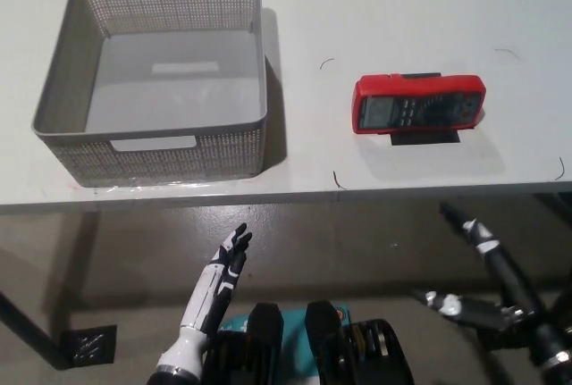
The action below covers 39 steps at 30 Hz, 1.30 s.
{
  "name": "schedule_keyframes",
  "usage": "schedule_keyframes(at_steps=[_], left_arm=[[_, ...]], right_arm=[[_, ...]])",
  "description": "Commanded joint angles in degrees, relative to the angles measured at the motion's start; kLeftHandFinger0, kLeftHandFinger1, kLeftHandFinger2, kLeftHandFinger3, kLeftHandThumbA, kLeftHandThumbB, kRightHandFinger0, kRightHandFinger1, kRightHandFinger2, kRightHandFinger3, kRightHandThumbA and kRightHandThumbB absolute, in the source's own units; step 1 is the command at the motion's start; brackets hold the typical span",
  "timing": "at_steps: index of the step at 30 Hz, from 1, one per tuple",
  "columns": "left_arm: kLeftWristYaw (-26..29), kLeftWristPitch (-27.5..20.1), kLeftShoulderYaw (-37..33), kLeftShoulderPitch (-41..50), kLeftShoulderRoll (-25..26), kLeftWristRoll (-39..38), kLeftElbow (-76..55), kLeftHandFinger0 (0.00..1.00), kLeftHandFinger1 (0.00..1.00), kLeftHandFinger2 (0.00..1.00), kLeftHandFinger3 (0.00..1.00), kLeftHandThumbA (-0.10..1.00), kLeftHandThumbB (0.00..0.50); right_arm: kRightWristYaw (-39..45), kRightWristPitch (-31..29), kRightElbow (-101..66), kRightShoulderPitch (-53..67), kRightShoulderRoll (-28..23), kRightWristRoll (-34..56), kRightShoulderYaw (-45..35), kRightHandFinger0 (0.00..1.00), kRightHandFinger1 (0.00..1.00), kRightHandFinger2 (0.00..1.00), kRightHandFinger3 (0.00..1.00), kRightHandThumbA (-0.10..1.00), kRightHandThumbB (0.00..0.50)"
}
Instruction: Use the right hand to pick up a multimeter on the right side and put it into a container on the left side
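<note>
Head view — multimeter (418, 104) beside container (152, 72).

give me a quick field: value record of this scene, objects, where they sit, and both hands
multimeter: red multimeter lying flat on the table's right side, on a dark stand
container: grey perforated basket on the left, nothing visible inside
table: white table, both items apart
right hand: black right hand below the table edge, open, holding nothing
left hand: white left hand low at lower left, fingers extended, holding nothing
task state: multimeter not yet picked up

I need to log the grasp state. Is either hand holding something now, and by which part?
Nothing is held. The multimeter lies untouched on the table; the right hand and left hand are open below the table edge.
</note>
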Motion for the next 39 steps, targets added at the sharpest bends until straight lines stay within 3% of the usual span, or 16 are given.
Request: schedule_keyframes(at_steps=[1, 2, 4, 8, 11, 15, 20, 22, 25, 33, 39], left_arm=[[2.1, -4.8, -0.4, -1.6, 0.4, 0.6, -0.7, 1.0, 1.0, 1.0, 1.0, 1.0, 0.48], [2.2, -4.8, -0.4, -1.7, 0.4, 0.5, -0.6, 1.0, 1.0, 1.0, 1.0, 1.0, 0.477], [2.6, -4.8, -0.5, -1.8, 0.5, 0.8, -0.3, 1.0, 1.0, 1.0, 1.0, 1.0, 0.472], [2.5, -4.8, -0.4, -1.6, 0.3, 0.7, -0.3, 1.0, 1.0, 1.0, 1.0, 1.0, 0.479], [2.7, -4.8, -0.2, -1.4, 0.3, 0.9, -0.4, 1.0, 1.0, 1.0, 1.0, 1.0, 0.475], [2.9, -4.8, -0.3, -0.8, 0.1, 0.8, -0.4, 1.0, 1.0, 1.0, 1.0, 1.0, 0.476], [3.1, -4.8, -0.8, -0.9, 0.4, 1.1, -0.6, 1.0, 1.0, 1.0, 1.0, 1.0, 0.452], [3.1, -4.8, -0.9, -1.0, 0.5, 0.9, -0.3, 1.0, 1.0, 1.0, 1.0, 1.0, 0.452], [2.9, -4.8, -0.8, -0.6, 0.2, 1.4, -0.8, 1.0, 1.0, 1.0, 1.0, 1.0, 0.466], [2.7, -4.8, -0.9, -0.5, 0.1, 1.1, -0.9, 1.0, 1.0, 1.0, 1.0, 1.0, 0.471], [3.2, -4.8, -1.2, -0.2, -0.2, 1.1, -1.2, 1.0, 1.0, 1.0, 1.0, 1.0, 0.478]], right_arm=[[7.5, 13.1, -21.5, -2.4, -10.8, -11.9, -3.6, 1.0, 1.0, 1.0, 1.0, 1.0, 0.379], [7.8, 13.5, -23.2, -3.4, -12.0, -11.8, -4.4, 1.0, 1.0, 1.0, 1.0, 1.0, 0.36], [10.7, 19.8, -28.6, -7.3, -15.6, -12.4, -5.8, 1.0, 1.0, 1.0, 1.0, 1.0, 0.391], [15.7, 27.9, -31.3, -18.3, -20.8, -13.8, -4.9, 1.0, 1.0, 1.0, 1.0, 1.0, 0.385], [18.1, 30.8, -27.5, -27.1, -22.5, -13.1, -2.3, 1.0, 1.0, 1.0, 1.0, 1.0, 0.361], [21.9, 31.2, -14.0, -39.8, -22.0, -14.1, 3.5, 1.0, 1.0, 1.0, 1.0, 1.0, 0.398], [24.7, 29.5, 4.7, -53.1, -19.0, -18.0, 10.5, 1.0, 1.0, 1.0, 1.0, 1.0, 0.433], [25.8, 29.3, 12.7, -58.7, -17.3, -18.8, 13.3, 1.0, 1.0, 1.0, 1.0, 1.0, 0.41], [25.7, 28.6, 23.9, -65.8, -14.0, -21.8, 17.8, 1.0, 1.0, 1.0, 1.0, 1.0, 0.451], [23.7, 23.4, 47.8, -77.1, -6.1, -27.3, 28.4, 1.0, 1.0, 1.0, 1.0, 1.0, 0.446], [20.2, 22.3, 60.8, -79.5, -1.0, -27.9, 32.8, 1.0, 1.0, 1.0, 1.0, 1.0, 0.474]])
